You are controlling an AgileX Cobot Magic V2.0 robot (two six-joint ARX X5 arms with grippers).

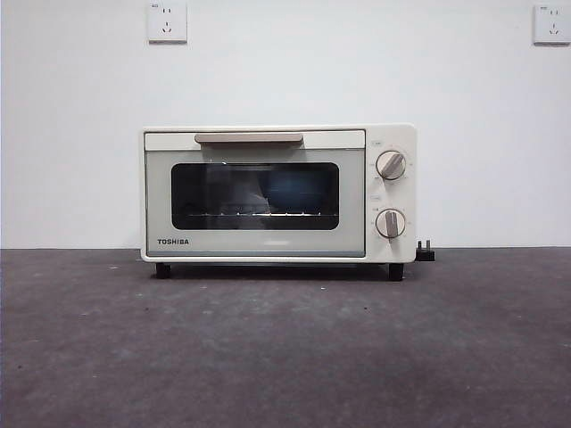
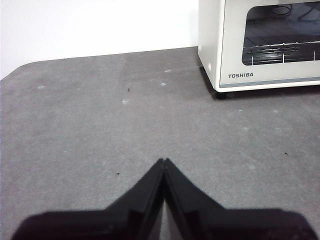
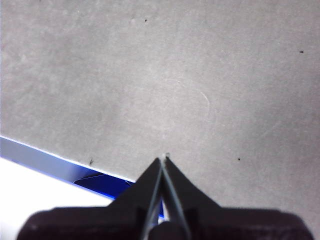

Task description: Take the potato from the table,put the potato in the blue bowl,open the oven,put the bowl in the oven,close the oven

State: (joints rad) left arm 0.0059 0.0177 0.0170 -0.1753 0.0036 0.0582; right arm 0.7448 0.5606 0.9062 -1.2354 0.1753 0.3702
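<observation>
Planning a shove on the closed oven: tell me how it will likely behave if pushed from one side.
The oven likely resists tipping: it is wide, low and boxy. It may drag rather than glide, since it stands on small dark feet on the matte table. The blue shape behind its dark glass, probably the blue bowl, could shift on the wire rack.

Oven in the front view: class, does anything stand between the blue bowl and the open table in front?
Yes: the oven's closed glass door. The blue bowl shows dimly behind it on the rack. Nothing visible on the table blocks the door.
</observation>
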